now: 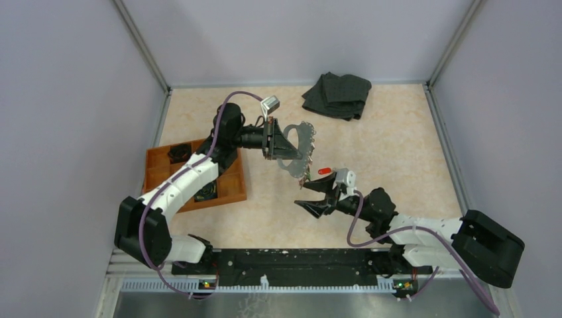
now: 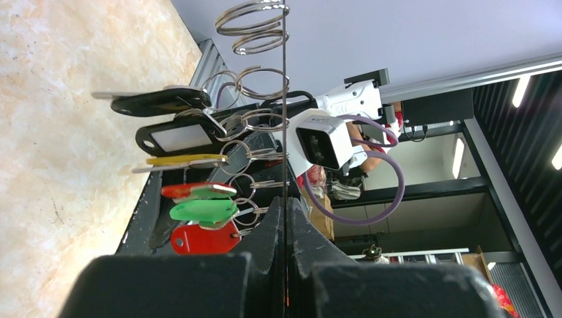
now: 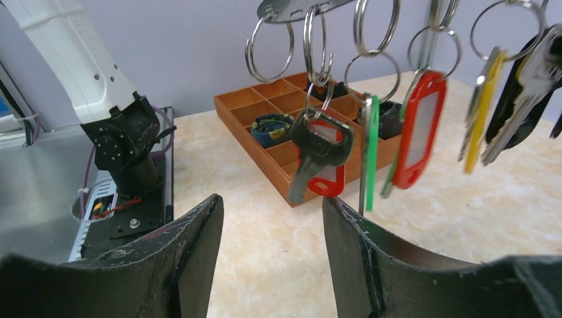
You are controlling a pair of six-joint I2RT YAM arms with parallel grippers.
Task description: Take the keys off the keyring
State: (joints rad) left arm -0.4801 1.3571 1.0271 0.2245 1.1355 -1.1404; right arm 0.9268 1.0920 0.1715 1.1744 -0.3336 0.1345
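Keyring (image 1: 296, 151): showing from the top camera as one pale round shape, being held clear of the bench (image 1: 397, 132) near mid-scene. Being pinched at its edge by the left end effector (image 1: 283, 141), clamping tight on it. Dangling from its near side, one bunch of keys (image 1: 307, 173), with one red tag lying apart on the bench. Hovering just below that bunch and apart from it, the right end effector (image 1: 301, 196), spreading wide and gripping nothing. Lying on the bench: one orange tray (image 1: 228, 182) at the left, carrying two black coiled objects (image 1: 177, 152), and one dark cloth (image 1: 338, 95) at the far side.

Looking through the left wrist camera: keyring (image 2: 285, 99) appearing edge-on as one thin upright line, running down into the left end effector (image 2: 285, 212), both fingers pressing against it. Hanging out to the left on small split rings (image 2: 262, 83), counting six pieces stacked top to bottom: one black key head (image 2: 159, 101), one black tag with a white window (image 2: 179, 138), one yellow tag (image 2: 179, 161), one red piece (image 2: 192, 190), one green tag (image 2: 202, 211), one red tag (image 2: 202, 238).

Looking through the right wrist camera: right end effector (image 3: 272, 225) gaping wide, two dark fingers (image 3: 192, 252) holding nothing, sitting below the keys without touching them. Keyring (image 3: 298, 8) crossing the top edge. Hanging beneath it: one black-headed key (image 3: 317, 142) over a red tag, one green tag edge-on, one red-framed tag (image 3: 417, 129), one yellow tag, and more keys cut off at the right edge, number unclear. Sitting behind on the bench, one orange tray (image 3: 245, 116).
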